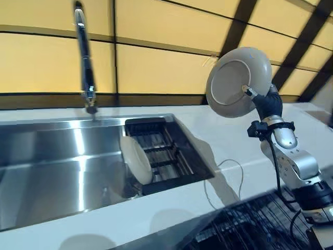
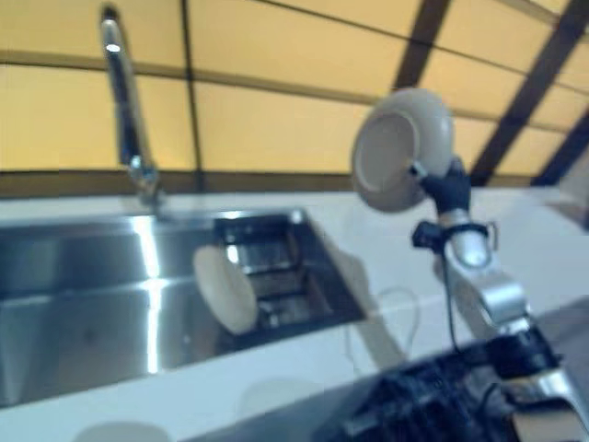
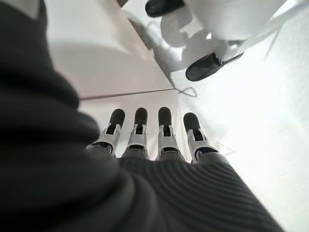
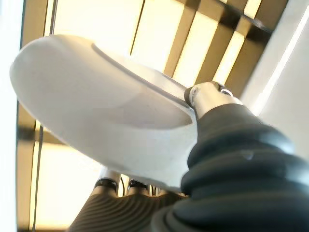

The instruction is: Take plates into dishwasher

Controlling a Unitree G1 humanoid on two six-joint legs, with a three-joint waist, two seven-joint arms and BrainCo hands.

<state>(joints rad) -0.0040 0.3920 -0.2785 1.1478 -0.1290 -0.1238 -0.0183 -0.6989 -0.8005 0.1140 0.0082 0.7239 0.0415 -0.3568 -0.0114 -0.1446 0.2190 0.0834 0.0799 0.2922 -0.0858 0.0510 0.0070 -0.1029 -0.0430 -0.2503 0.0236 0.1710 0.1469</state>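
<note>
Plates show in two places: one pale plate (image 1: 238, 82) is raised high above the white desk (image 1: 229, 143), held nearly on edge by the right hand (image 1: 257, 98), with its underside and foot ring turned toward the head camera. In the right wrist view the thumb (image 4: 205, 96) presses on one face of this plate (image 4: 96, 116) while the fingers (image 4: 113, 186) reach up behind the opposite face, so the rim is pinched between them. A second plate (image 1: 136, 159) stands on edge down in the steel sink (image 1: 52, 156), leaning at the near end of a dark rack (image 1: 164, 151) that sits in the sink's right part. A tall chrome tap (image 1: 85, 62) rises behind the sink, in front of a yellow panelled wall (image 1: 156, 67). At the lower right of the head views, below the desk's front edge, lies a dark wire dishwasher rack (image 1: 250, 226). The left hand (image 3: 154, 145) shows only in its own wrist view, its fingers straight, side by side and holding nothing, pointing over a pale floor.
</note>
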